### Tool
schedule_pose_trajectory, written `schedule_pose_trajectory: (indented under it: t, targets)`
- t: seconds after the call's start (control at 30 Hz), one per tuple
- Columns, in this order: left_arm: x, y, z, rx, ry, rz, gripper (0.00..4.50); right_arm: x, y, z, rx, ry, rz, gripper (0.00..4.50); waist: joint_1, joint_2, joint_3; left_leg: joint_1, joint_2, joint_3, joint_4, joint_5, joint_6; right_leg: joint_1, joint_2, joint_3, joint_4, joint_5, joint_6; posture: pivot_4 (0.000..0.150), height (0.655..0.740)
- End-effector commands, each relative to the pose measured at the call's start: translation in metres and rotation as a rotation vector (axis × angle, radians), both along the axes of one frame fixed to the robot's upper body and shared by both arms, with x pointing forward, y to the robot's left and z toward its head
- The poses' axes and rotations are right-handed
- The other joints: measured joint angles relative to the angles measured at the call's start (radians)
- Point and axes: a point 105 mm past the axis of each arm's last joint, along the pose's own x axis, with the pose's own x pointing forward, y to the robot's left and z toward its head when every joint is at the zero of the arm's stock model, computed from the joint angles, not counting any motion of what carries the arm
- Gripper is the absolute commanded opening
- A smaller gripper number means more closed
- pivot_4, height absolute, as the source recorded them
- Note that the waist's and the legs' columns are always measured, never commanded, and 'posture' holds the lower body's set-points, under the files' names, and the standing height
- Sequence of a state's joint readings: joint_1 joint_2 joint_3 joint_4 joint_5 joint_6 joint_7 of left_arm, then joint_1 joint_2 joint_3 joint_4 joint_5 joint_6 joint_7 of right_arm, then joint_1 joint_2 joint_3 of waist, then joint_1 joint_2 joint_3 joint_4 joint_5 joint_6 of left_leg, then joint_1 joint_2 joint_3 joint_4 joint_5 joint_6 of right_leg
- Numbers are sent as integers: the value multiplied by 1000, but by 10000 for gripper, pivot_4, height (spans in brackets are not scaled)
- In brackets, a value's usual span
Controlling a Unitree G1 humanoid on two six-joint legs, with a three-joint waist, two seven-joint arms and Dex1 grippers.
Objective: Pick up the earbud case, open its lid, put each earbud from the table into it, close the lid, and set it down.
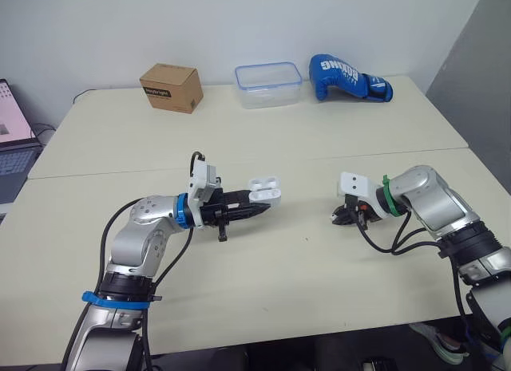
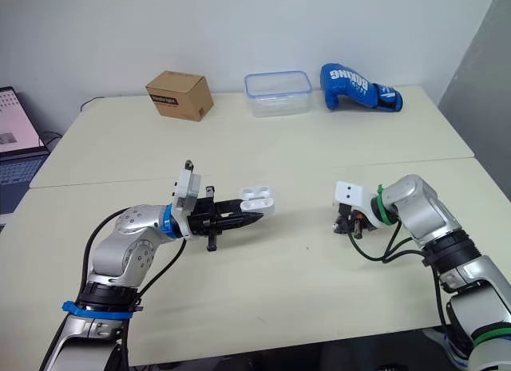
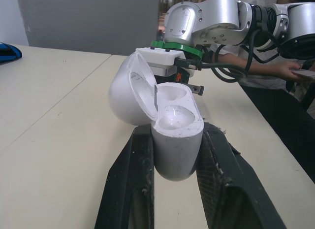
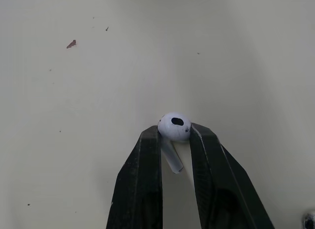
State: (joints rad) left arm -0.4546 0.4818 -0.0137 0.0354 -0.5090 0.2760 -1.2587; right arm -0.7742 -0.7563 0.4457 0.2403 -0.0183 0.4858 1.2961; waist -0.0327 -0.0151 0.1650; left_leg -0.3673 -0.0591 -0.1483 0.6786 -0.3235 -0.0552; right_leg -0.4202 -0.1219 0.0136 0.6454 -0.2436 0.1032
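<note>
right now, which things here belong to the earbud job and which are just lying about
For the job: earbud case, lid open, held in the left hand; earbud pinched in the right hand.
Lying about: cardboard box, clear tub, blue boxing glove, laptop.

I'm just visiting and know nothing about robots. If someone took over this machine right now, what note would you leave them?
Left gripper: shut on the earbud case, held above the table, lid open, both wells look empty.
Right gripper: shut on one earbud, low by the table, apart from the case.
Done: case picked up, lid opened, first earbud gripped.
To do: seat this earbud, fetch the other (I cannot place it), close lid, set case down.
</note>
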Motion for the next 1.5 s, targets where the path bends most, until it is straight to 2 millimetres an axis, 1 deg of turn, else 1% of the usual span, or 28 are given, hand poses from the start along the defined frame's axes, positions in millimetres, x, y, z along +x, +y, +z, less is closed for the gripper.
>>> schedule_pose_trajectory:
  t: [0.03, 0.13, 0.37, 0.57, 0.93, 1.07, 1.27, 1.33, 1.37, 1.5]
  targets:
    - [-5, -3, 11, -12, -48, -31, 7527, -11, -6, 16, -38, -2, 77, 4251, 0, 0, 0, 0, 0, 0, 0, 0, 0, 0, 0, 0, 0, 0, 0, 1500, 7307]
    - [-5, -4, 11, -14, -49, -33, 7527, -24, -13, 15, -126, 9, 148, 4251, 1, 0, 0, 0, 0, 0, 0, 0, 0, 0, 0, 0, 0, 0, 0, 1500, 7307]
    - [-5, -7, 9, -20, -47, -36, 7527, -41, -28, -1, -285, 13, 256, 4251, 1, 0, 0, 0, 0, 1, 0, 0, 0, 0, 0, 0, 0, 0, 0, 1500, 7307]
    - [-5, -7, 8, -20, -45, -36, 7527, -42, -35, -7, -318, 15, 255, 4251, 2, 0, 0, 0, 0, 1, 0, 0, 0, 1, 0, 0, 0, 0, 0, 1500, 7307]
    - [-5, -7, 8, -19, -44, -35, 7527, -42, -43, -10, -355, 15, 253, 4251, 4, 0, 0, 1, 0, 0, 0, 0, 0, 1, 0, 0, 0, 0, 0, 1500, 7307]
    - [-5, -7, 8, -18, -45, -37, 7527, -44, -48, -12, -374, 35, 221, 4251, 5, 0, 0, 1, 0, 0, 0, 0, 0, 2, 0, 0, 0, 0, 0, 1500, 7307]
    - [-5, -7, 8, -17, -45, -39, 7527, -47, -46, -11, -353, 54, 201, 4251, 8, -1, -1, 2, 0, 0, 1, 0, 0, 3, 0, 0, -1, 0, 0, 1500, 7307]
    - [-4, -7, 8, -16, -46, -40, 7527, -49, -43, -10, -337, 66, 203, 11613, 9, -1, -1, 2, 0, -1, 1, 0, 0, 4, 0, -1, -1, 0, 0, 1500, 7307]
    - [-4, -7, 8, -16, -47, -40, 7527, -50, -41, -10, -334, 64, 212, 13883, 9, -1, -1, 2, 0, -1, 1, 0, 0, 4, 0, -1, -1, 0, 0, 1500, 7307]
    - [-4, -8, 8, -17, -48, -41, 7527, -51, -36, -5, -355, 22, 242, 28132, 6, -1, -1, 3, 0, -1, 1, 0, 0, 4, 0, -1, -1, 0, 0, 1500, 7307]
